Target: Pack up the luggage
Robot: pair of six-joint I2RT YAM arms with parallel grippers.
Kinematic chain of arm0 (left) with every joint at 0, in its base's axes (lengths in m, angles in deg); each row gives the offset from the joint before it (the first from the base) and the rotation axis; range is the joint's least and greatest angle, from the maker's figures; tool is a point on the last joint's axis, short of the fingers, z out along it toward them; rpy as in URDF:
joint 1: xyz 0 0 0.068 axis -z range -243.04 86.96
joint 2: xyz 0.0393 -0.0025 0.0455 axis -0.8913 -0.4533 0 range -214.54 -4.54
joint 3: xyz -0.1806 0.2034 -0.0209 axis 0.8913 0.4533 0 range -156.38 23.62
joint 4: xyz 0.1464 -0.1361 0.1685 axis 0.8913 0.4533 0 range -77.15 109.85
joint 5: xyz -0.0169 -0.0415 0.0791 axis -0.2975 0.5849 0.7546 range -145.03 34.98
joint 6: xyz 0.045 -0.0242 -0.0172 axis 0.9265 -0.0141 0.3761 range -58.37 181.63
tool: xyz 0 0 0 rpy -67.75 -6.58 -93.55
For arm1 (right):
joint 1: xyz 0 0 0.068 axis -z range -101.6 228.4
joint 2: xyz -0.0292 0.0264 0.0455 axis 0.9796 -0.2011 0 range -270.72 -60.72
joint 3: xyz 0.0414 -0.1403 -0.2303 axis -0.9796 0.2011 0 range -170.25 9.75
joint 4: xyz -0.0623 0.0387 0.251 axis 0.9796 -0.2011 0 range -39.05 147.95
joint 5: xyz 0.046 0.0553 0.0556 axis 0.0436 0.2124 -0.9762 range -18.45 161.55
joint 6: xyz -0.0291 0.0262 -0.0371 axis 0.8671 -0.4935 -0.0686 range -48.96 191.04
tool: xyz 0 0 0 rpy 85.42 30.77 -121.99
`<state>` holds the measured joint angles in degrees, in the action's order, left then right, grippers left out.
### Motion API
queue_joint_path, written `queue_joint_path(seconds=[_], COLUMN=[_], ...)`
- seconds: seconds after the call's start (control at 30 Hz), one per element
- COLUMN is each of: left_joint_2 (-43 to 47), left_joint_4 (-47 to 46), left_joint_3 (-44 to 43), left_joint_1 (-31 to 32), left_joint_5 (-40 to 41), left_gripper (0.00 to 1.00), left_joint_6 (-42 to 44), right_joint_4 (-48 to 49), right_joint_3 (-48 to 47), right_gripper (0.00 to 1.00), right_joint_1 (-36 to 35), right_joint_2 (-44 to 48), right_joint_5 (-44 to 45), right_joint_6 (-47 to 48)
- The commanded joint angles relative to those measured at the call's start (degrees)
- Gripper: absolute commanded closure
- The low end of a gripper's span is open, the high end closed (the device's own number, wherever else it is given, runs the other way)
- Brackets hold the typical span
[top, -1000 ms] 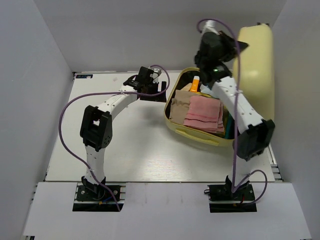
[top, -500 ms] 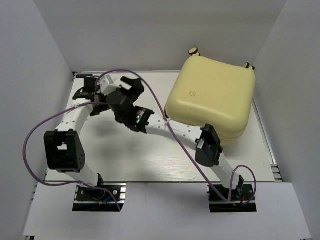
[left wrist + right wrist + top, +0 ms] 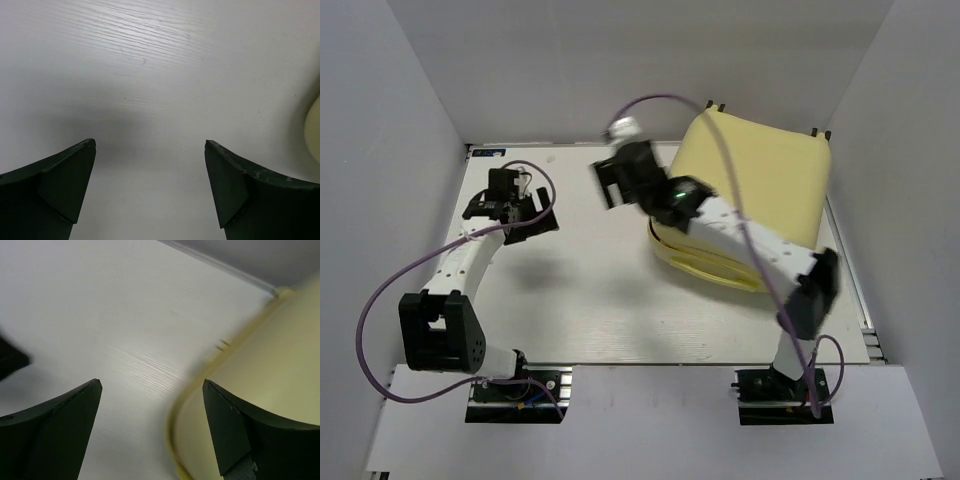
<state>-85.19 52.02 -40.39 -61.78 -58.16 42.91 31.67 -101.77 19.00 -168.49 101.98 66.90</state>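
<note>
Pale yellow hard shell fills the far right of the top view: the luggage (image 3: 760, 200) lies flat on the white surface (image 3: 590, 300), its lid (image 3: 785, 165) down over the base and the seam (image 3: 705, 265) showing along the near left edge. Whether it is latched I cannot tell. The right arm stretches from the near right across that edge, and the right claw (image 3: 605, 187) hangs spread, holding nothing, just beside the case's far left corner. The left claw (image 3: 510, 220) is well apart at the far left, spread over bare surface. From the left wrist, 2 dark fingers (image 3: 60, 185) stand wide with only white surface between them and a sliver of yellow at the right edge. From the right wrist, the 2 fingers are just as wide, the curved rim of the luggage lying below the right one, apparently untouched. I judge the shell stiff, smooth and slippery, and far too broad for either claw to span. The rim lip at the seam looks like the only place to pinch; otherwise press flat on the lid or push a side.
</note>
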Motion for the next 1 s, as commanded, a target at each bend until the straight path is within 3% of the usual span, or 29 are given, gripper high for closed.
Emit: queue_joint_path(seconds=[0.0, 0.1, 0.27, 0.4, 0.67, 0.83, 0.97], left_joint_2=[2.42, 1.37, -3.37, -7.42, -7.78, -8.74, -10.67], left_joint_4=[-0.07, -1.12, -2.88, -0.77, -1.03, -0.77, -0.07], left_joint_3=[-0.33, -0.68, -3.57, -7.26, -4.81, -5.16, -7.79], left_joint_1=[4.7, 8.58, 15.86, 20.71, 21.24, 21.24, 21.07], left_joint_5=[-0.82, -1.35, -3.01, -2.05, -4.6, -3.37, -2.93], left_gripper=[0.0, 0.0, 0.0, 0.02, 0.02, 0.02, 0.06], left_joint_6=[0.18, -0.87, 0.26, 0.09, -1.05, -1.32, -1.49], right_joint_4=[-5.63, -4.83, -13.16, -14.58, -12.85, -11.07, -8.97], right_joint_3=[12.88, 28.79, 43.21, 49.9, 55.52, 57.21, 58.08], right_gripper=[0.13, 0.22, 0.24, 0.21, 0.11, 0.11, 0.16], right_joint_1=[11.3, 20.97, 39.66, 53.12, 74.83, 80.39, 84.97], right_joint_2=[15.36, 31.6, 43.41, 42.64, 37.36, 36.84, 30.09], right_joint_5=[-1.35, 1.8, 5.34, -0.88, -15.92, -17.34, -27.78], right_joint_6=[-15.43, -18.7, -20.55, -21.69, -22.85, -23.72, -22.32])
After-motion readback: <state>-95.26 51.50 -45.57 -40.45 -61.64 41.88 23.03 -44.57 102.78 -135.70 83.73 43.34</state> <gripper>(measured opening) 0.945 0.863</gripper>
